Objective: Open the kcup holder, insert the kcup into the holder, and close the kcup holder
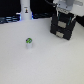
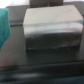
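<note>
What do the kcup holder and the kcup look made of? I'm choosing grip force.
The kcup holder: likely hard plastic or coated metal, black, with a dull sheen on its flat top in the wrist view; the blur leaves it open. The kcup: probably thin plastic, with a smooth white wall and a green top that could be foil or plastic.

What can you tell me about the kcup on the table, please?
The kcup is a small white cylinder with a green top, standing upright on the pale table. It stands alone, well apart from the black kcup holder, toward the exterior view's left of it. Nothing touches it except the table. It is too small for finer detail.
</note>
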Controlling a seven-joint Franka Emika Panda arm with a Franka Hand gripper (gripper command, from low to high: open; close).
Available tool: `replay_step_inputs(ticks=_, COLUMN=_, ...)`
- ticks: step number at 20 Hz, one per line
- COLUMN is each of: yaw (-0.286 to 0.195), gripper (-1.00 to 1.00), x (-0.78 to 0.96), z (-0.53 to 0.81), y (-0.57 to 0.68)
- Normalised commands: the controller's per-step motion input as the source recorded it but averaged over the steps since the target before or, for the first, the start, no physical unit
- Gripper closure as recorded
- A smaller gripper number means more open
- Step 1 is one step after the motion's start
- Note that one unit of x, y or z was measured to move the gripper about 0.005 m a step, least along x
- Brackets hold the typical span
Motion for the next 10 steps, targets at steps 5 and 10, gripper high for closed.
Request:
replay_step_inputs(ticks=5, yaw=-0.001, gripper=-1.0, x=-0.32, z=-0.41, y=0.0)
replay_step_inputs(ticks=10, yaw=-0.011, gripper=1.0, x=-0.22, z=-0.2, y=0.05)
